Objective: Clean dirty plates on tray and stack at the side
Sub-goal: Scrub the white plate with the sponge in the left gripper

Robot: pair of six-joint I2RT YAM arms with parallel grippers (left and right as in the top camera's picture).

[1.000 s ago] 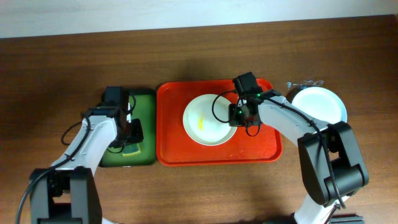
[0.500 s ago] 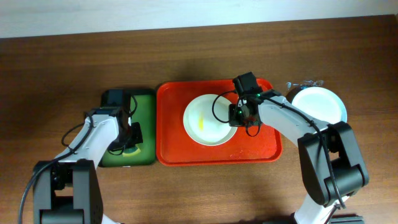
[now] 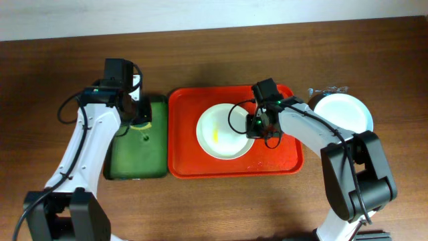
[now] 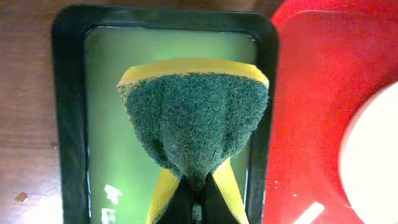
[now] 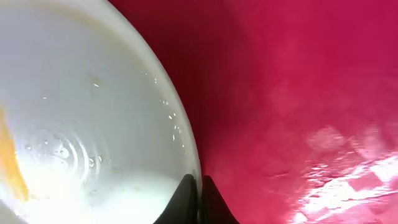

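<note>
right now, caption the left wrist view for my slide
Left gripper pinches a green-yellow sponge over the dark green tray, red tray alongside.

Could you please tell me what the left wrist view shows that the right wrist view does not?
Only the left wrist view shows the left tool pinching a green-and-yellow sponge over the dark green tray. Only the right wrist view shows the right tool closed on the rim of the cream plate, with a yellow smear on it. Both show that plate lying in the red tray.
</note>
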